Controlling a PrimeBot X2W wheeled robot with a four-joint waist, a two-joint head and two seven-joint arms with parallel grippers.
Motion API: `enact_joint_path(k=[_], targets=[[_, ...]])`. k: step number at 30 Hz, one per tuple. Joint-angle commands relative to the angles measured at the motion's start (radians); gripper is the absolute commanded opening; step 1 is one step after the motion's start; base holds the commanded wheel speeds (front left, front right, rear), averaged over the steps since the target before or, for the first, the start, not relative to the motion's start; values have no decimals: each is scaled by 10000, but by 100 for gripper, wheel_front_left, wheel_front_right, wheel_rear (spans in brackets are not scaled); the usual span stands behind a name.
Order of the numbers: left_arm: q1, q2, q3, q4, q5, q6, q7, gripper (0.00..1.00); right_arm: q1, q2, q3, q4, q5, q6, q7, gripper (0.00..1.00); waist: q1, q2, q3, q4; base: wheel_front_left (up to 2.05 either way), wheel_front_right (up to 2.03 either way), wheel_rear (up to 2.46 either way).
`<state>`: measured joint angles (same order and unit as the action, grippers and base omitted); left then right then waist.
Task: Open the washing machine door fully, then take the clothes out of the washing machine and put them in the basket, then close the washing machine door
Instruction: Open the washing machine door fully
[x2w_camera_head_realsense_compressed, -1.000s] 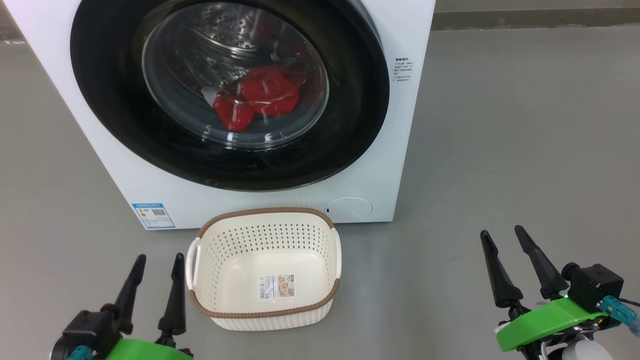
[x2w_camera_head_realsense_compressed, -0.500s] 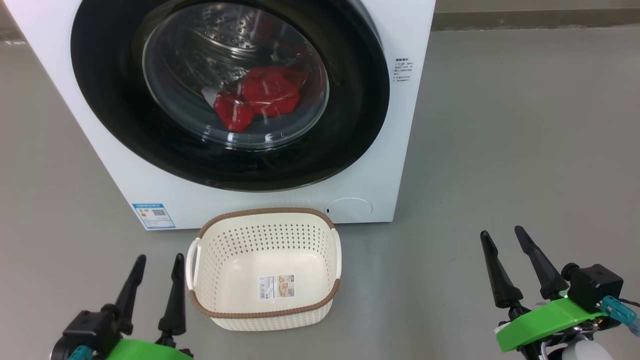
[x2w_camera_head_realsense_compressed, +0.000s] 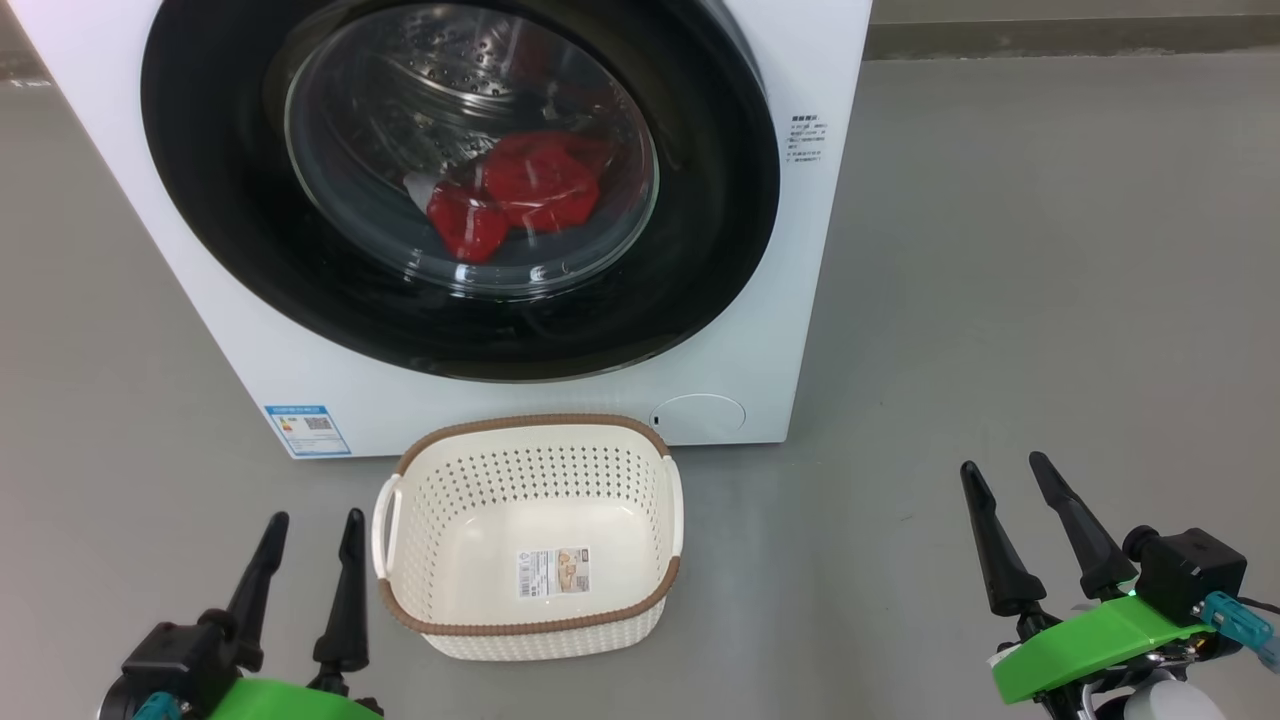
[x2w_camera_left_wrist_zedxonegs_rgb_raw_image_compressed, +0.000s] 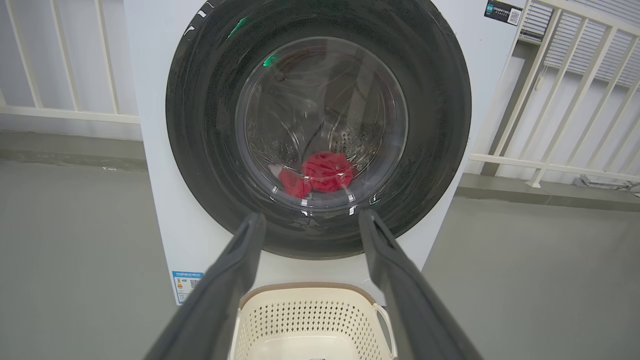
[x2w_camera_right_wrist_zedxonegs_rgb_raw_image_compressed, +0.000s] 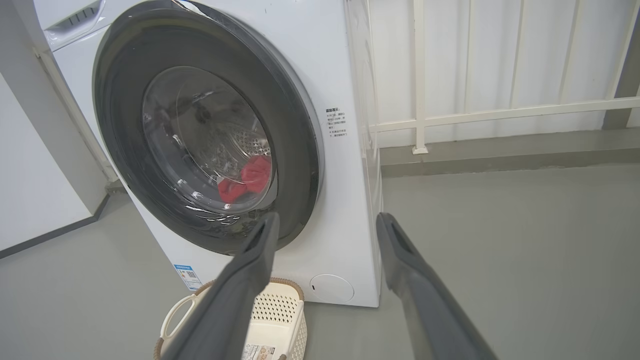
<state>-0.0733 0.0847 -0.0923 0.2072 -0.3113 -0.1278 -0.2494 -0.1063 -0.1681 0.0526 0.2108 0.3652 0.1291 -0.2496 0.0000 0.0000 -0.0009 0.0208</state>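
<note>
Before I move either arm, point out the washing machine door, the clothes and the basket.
washing machine door (x2w_camera_head_realsense_compressed: 710, 200): head view, right side of its glossy black ring.
clothes (x2w_camera_head_realsense_compressed: 540, 185): head view, middle of the red bundle.
basket (x2w_camera_head_realsense_compressed: 530, 420): head view, far brown rim.

none of the print is legible. the washing machine (x2w_camera_head_realsense_compressed: 250, 340) front carries a blue label (x2w_camera_head_realsense_compressed: 306, 430) with a qr code at a lower corner, small dark lines of print (x2w_camera_head_realsense_compressed: 806, 138) near its right edge, and a dark qr sticker (x2w_camera_left_wrist_zedxonegs_rgb_raw_image_compressed: 503, 11) at an upper corner. a paper label (x2w_camera_head_realsense_compressed: 553, 572) lies on the basket (x2w_camera_head_realsense_compressed: 530, 422) bottom.
</note>
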Motion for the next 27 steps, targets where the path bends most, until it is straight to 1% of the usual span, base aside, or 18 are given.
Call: enact_joint_path(k=[1,15,20,27], targets=[[-518,175,364,-203,38,-29,-124,100,-391,-85,203,-218,63,16,-122,100,0,0,4,2,0,0,0],[-475,71,367,-242,85,-29,-124,100,-375,-60,151,-245,69,16,-122,100,0,0,78,62,0,0,0],[-480,160,115,-285,-145,-29,-124,100,-374,-55,103,-238,72,16,-122,100,0,0,98,108,0,0,0],[-493,179,167,-286,-132,-29,-124,100,-446,-55,35,-228,90,16,-122,100,0,0,223,194,0,0,0]])
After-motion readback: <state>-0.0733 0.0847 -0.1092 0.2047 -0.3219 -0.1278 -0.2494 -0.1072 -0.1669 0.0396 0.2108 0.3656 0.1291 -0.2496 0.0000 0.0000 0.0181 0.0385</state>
